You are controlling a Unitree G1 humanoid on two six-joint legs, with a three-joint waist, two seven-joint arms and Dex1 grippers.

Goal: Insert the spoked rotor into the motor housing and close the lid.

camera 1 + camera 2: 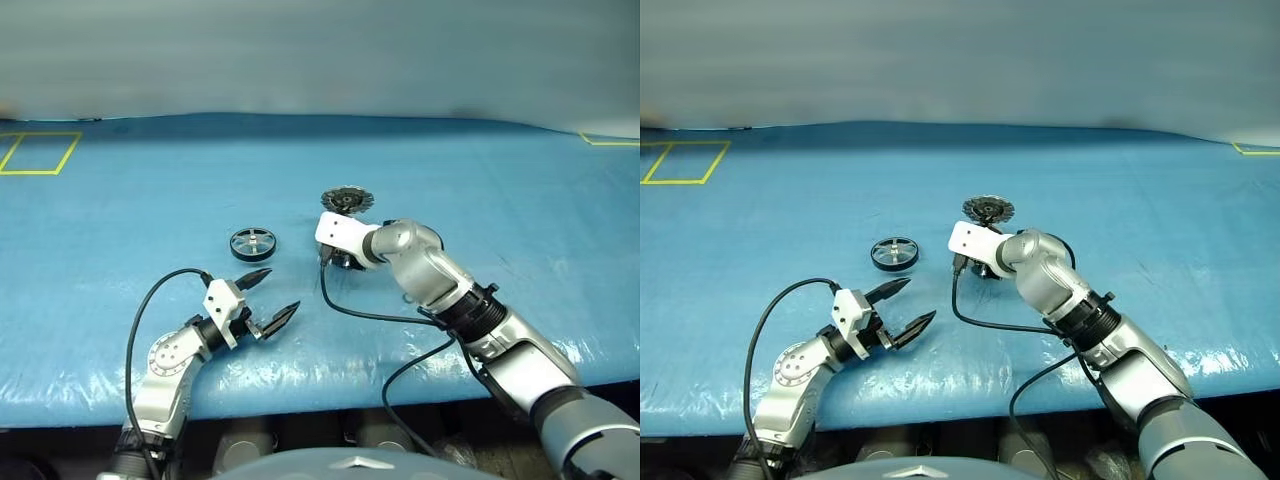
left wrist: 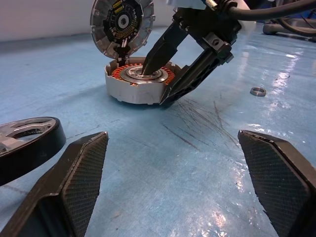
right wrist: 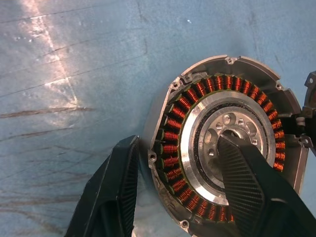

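The motor housing [image 2: 138, 86] lies flat on the blue table, its copper windings [image 3: 173, 133] facing up. Its lid [image 1: 347, 200] stands tilted up at the housing's far edge, inner face showing. My right gripper [image 2: 154, 89] reaches down over the housing, one finger in the silver centre hub and the other against the outer wall, shut on that side of the shell. The spoked rotor [image 1: 252, 243], a dark ring with a silver hub, lies flat to the left of the housing. My left gripper [image 1: 283, 288] hovers open near the front, just short of the rotor, holding nothing.
A small metal ring [image 2: 257, 91] lies on the table to the right of the housing. Yellow tape marks a square [image 1: 40, 152] at the far left. Black cables [image 1: 380, 318] trail from the right wrist toward the table's front edge [image 1: 330, 400].
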